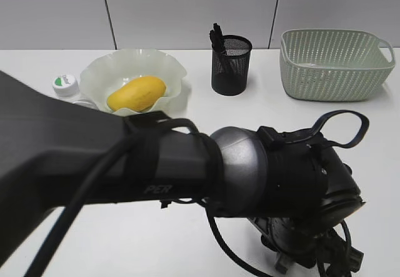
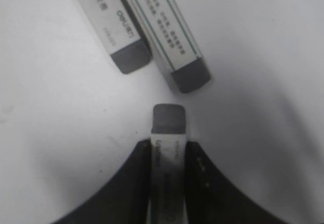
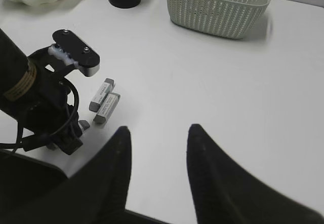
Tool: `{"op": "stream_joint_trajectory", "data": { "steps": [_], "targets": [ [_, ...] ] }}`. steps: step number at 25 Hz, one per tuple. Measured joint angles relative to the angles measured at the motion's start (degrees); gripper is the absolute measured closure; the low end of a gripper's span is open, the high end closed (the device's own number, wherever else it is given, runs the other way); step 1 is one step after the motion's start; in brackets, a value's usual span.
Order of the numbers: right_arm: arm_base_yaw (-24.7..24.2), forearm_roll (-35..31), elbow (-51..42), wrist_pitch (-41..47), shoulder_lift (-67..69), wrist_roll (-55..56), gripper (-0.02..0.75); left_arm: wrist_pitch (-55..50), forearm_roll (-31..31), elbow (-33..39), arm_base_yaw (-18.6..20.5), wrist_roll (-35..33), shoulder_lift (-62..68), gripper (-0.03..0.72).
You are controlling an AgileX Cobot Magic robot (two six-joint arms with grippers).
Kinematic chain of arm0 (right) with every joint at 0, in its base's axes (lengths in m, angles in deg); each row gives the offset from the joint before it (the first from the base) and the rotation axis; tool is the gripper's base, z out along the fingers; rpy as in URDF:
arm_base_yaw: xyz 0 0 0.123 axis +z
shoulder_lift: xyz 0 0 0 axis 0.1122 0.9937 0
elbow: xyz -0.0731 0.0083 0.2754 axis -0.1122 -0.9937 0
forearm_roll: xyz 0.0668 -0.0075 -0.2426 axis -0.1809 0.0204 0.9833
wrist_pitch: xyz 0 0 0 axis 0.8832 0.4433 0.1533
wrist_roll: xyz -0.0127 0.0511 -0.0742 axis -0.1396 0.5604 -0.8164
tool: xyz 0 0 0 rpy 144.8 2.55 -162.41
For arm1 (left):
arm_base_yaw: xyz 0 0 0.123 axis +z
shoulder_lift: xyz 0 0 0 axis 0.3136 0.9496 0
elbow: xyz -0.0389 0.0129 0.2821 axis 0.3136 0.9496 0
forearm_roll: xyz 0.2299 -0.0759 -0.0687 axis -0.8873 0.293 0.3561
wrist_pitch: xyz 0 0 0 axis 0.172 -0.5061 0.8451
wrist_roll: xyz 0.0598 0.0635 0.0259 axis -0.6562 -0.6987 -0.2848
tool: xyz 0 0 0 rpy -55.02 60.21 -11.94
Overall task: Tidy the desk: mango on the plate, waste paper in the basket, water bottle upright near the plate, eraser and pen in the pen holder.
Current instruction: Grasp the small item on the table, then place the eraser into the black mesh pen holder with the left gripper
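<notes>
My left gripper (image 2: 168, 145) is shut on a grey eraser in a white printed sleeve (image 2: 168, 119), low over the desk (image 2: 45, 107). Two more erasers (image 2: 172, 42) lie side by side just beyond it; they also show in the right wrist view (image 3: 104, 101). My right gripper (image 3: 157, 138) is open and empty above bare desk. The mango (image 1: 137, 93) lies in the green plate (image 1: 172, 64). The water bottle (image 1: 65, 84) stands upright left of the plate. The black pen holder (image 1: 231, 67) holds a pen (image 1: 217, 36). The basket (image 1: 334, 70) stands at the back right. No waste paper shows.
My left arm (image 1: 187, 164) fills the foreground of the exterior view and hides the near desk. In the right wrist view it (image 3: 45, 97) sits left of my right gripper. A white wall runs behind the desk.
</notes>
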Motion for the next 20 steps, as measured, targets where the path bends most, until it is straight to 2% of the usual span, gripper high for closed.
{"op": "stream_joint_trajectory", "data": {
  "steps": [1, 6, 9, 11, 14, 17, 20],
  "targets": [
    [0.00, 0.00, 0.00, 0.00, 0.00, 0.00, 0.435, -0.12, -0.30, 0.00, 0.00, 0.00, 0.00, 0.549],
    [0.00, 0.00, 0.00, 0.00, 0.00, 0.00, 0.453, -0.34, -8.67, 0.11, 0.25, 0.00, -3.22, 0.545],
    [0.00, 0.00, 0.00, 0.00, 0.00, 0.00, 0.458, 3.87, -12.19, 0.11, 2.63, 0.00, -9.06, 0.545],
    [0.00, 0.00, 0.00, 0.00, 0.00, 0.00, 0.459, 10.73, -12.86, 0.11, 6.84, -0.05, -12.76, 0.545],
    [0.00, 0.00, 0.00, 0.00, 0.00, 0.00, 0.460, 22.74, -15.58, 0.06, 15.22, -1.37, -16.81, 0.545],
    [0.00, 0.00, 0.00, 0.00, 0.00, 0.00, 0.460, 34.33, -20.91, 0.06, 22.92, -4.49, -17.61, 0.545],
    [0.00, 0.00, 0.00, 0.00, 0.00, 0.00, 0.460, 49.21, -27.74, 0.06, 27.61, -5.40, -15.67, 0.545]
  ]
}}
